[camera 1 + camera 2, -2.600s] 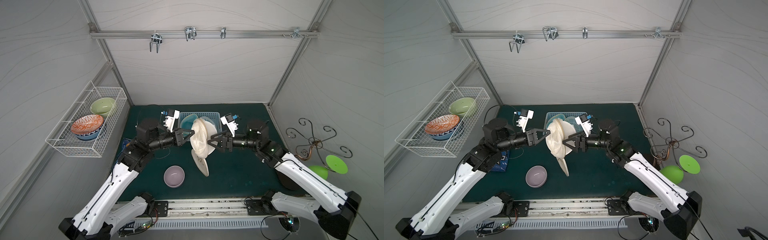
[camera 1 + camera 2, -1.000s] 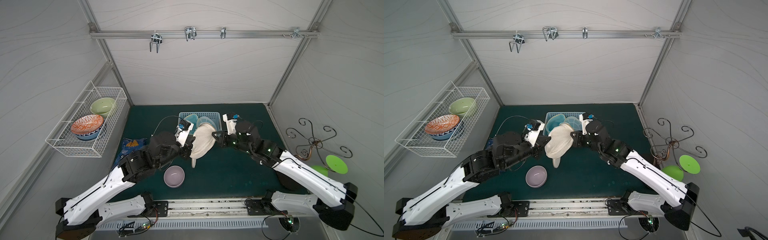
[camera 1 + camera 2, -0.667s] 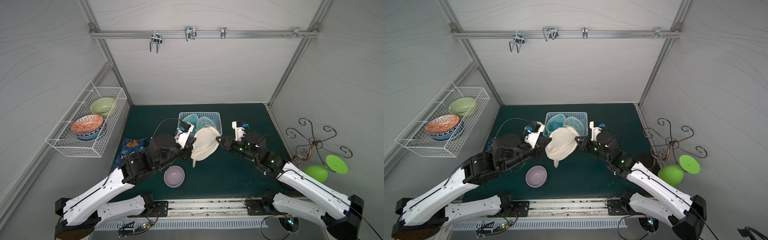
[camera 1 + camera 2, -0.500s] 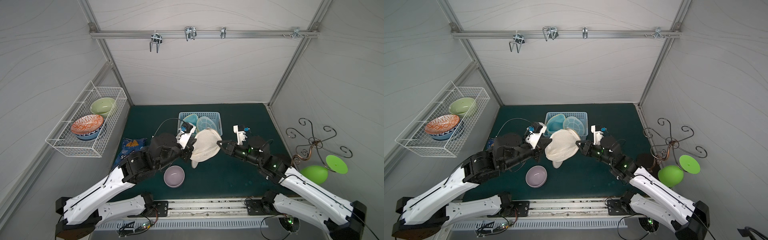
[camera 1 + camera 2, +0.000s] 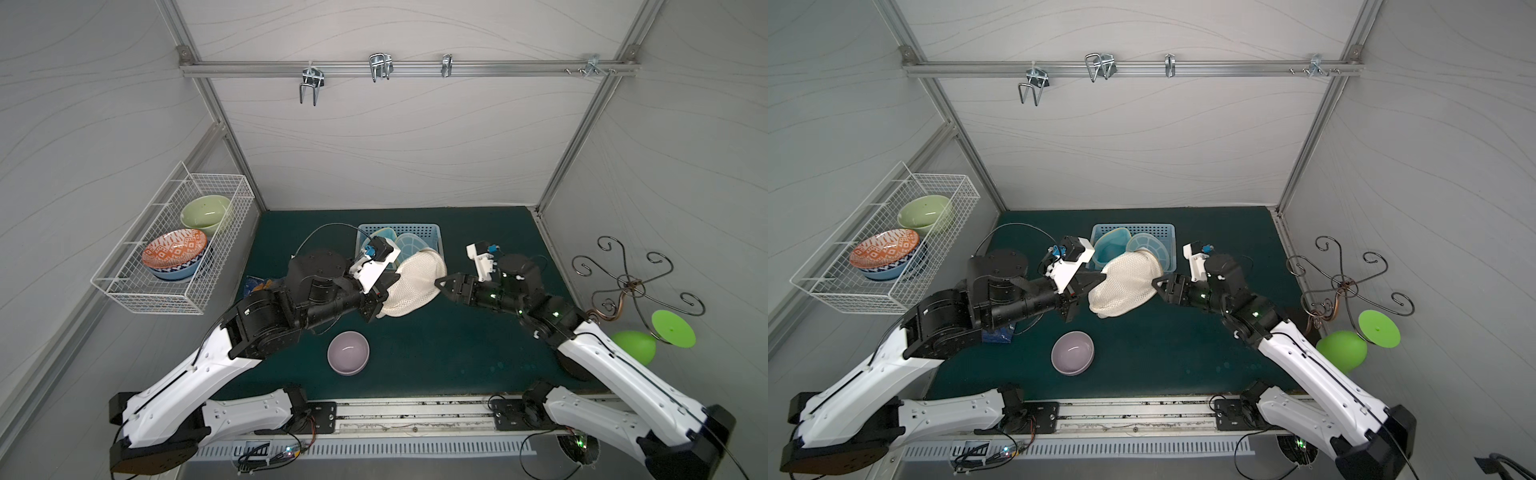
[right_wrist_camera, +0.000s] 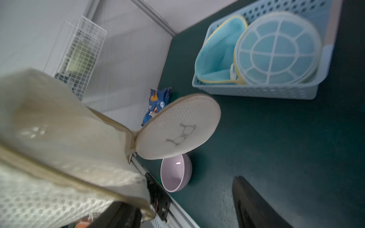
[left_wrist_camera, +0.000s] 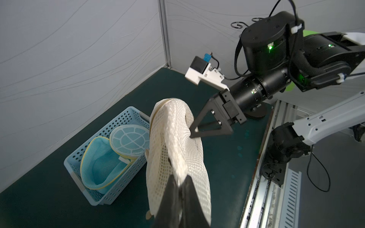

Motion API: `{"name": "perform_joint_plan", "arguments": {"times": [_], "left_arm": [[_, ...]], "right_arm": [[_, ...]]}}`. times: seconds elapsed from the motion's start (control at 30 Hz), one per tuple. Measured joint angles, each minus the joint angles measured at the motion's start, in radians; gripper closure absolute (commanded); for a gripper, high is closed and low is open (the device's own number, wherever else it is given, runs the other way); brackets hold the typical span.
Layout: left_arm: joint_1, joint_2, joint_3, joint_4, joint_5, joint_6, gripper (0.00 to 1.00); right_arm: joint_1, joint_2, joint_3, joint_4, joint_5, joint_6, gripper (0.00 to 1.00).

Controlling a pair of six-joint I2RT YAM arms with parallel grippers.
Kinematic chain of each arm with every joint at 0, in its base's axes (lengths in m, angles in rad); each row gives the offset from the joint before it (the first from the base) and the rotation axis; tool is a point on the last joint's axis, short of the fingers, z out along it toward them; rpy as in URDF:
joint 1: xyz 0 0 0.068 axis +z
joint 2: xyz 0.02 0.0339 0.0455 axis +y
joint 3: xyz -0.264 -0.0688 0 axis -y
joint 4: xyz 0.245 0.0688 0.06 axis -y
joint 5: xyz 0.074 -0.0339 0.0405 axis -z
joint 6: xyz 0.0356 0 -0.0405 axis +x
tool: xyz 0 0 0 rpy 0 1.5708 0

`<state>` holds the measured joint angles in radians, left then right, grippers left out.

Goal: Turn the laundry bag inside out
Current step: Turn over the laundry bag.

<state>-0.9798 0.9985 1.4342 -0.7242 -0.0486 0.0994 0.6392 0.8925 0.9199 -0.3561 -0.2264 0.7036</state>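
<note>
Two grippers flank the bag (image 5: 411,286), aloft just before the basket (image 5: 415,231); left gripper (image 7: 180,180) clamps the mesh; right gripper (image 5: 441,286) gapes at its side; likely step: finding a hold; next, pinch the rim and peel it back.

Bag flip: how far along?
Done: laundry bag is held aloft and unzipped, its round flap hanging open. In hand: left hand pinches the mesh; right hand is open at the bag's side, gripping nothing. Left: apparently the turning itself; which face is outward is unclear.
</note>
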Motion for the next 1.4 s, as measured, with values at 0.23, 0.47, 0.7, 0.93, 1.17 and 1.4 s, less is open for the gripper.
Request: {"name": "perform_joint_plan", "arguments": {"times": [0.23, 0.47, 0.7, 0.93, 1.17, 1.4], "left_arm": [[0.0, -0.022, 0.0, -0.005, 0.023, 0.063, 1.0], [-0.008, -0.04, -0.012, -0.005, 0.023, 0.106, 1.0], [-0.168, -0.021, -0.046, 0.01, -0.123, 0.196, 1.0], [-0.261, -0.023, -0.132, 0.109, -0.315, 0.302, 1.0], [-0.284, -0.05, -0.162, 0.21, -0.391, 0.366, 1.0], [-0.287, -0.063, -0.199, 0.288, -0.463, 0.408, 1.0]], "right_arm": [[-0.072, -0.046, 0.146, 0.017, -0.129, -0.014, 0.26], [-0.045, 0.07, 0.139, 0.07, -0.203, 0.035, 0.37], [-0.027, 0.1, 0.138, 0.146, -0.234, 0.125, 0.36], [-0.034, 0.047, 0.087, 0.214, -0.269, 0.199, 0.41], [-0.027, 0.02, 0.016, 0.238, -0.307, 0.263, 0.87], [-0.016, -0.041, -0.064, 0.189, -0.214, 0.275, 1.0]]}}
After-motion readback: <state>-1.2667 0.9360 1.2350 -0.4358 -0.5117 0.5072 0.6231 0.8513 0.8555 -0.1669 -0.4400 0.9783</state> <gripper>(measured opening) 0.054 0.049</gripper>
